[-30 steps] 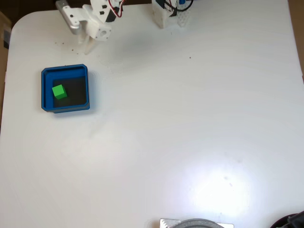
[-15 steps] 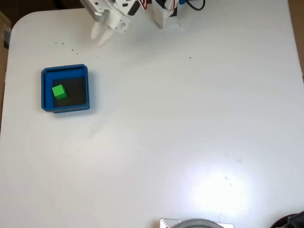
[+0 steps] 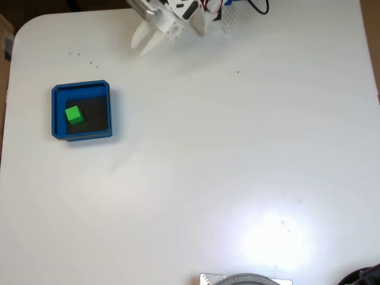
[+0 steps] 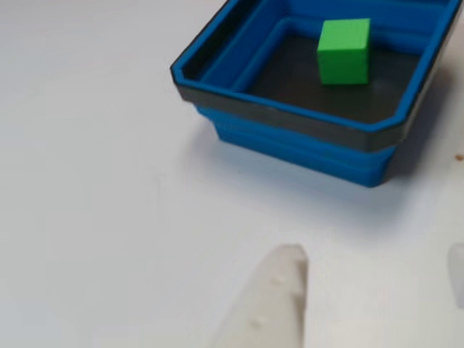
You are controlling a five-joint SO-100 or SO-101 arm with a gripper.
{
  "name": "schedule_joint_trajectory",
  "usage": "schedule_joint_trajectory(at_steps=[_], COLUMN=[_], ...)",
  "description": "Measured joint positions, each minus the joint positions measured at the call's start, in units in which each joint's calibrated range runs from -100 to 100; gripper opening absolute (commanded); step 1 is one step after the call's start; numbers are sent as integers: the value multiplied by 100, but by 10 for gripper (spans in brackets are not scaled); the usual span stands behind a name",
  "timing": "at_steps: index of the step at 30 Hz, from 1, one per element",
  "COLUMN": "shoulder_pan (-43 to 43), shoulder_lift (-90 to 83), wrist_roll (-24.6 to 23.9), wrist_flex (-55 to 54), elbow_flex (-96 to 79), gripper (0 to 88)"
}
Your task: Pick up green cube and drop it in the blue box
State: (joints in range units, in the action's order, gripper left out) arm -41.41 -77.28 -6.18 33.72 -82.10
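The green cube [image 3: 73,114] lies on the dark floor of the blue box [image 3: 81,88] at the table's left in the fixed view, nearer the box's left wall. My white gripper [image 3: 141,47] hovers at the table's top edge, well up and to the right of the box, open with nothing between its fingers. In the other view the cube [image 4: 344,51] sits inside the box [image 4: 290,141] at the top. One white fingertip [image 4: 272,297] pokes in from below and a sliver of the second sits at the right edge, so the gripper [image 4: 373,264] is apart from the box.
The arm's white base [image 3: 208,18] with wires stands at the top middle of the white table [image 3: 225,154]. A grey round object [image 3: 246,279] sits at the bottom edge and a dark object [image 3: 365,276] at the bottom right corner.
The gripper has swung rightward along the table's top edge, farther from the box. The cube and the box have not moved.
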Motion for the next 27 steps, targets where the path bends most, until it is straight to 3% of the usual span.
schedule_joint_trajectory(at_steps=[12,27], shoulder_pan=[455,1429], shoulder_lift=[-1587,-2063], wrist_roll=[0,-5], wrist_flex=[-17,-17], elbow_flex=[-1271,-1700], gripper=[137,138])
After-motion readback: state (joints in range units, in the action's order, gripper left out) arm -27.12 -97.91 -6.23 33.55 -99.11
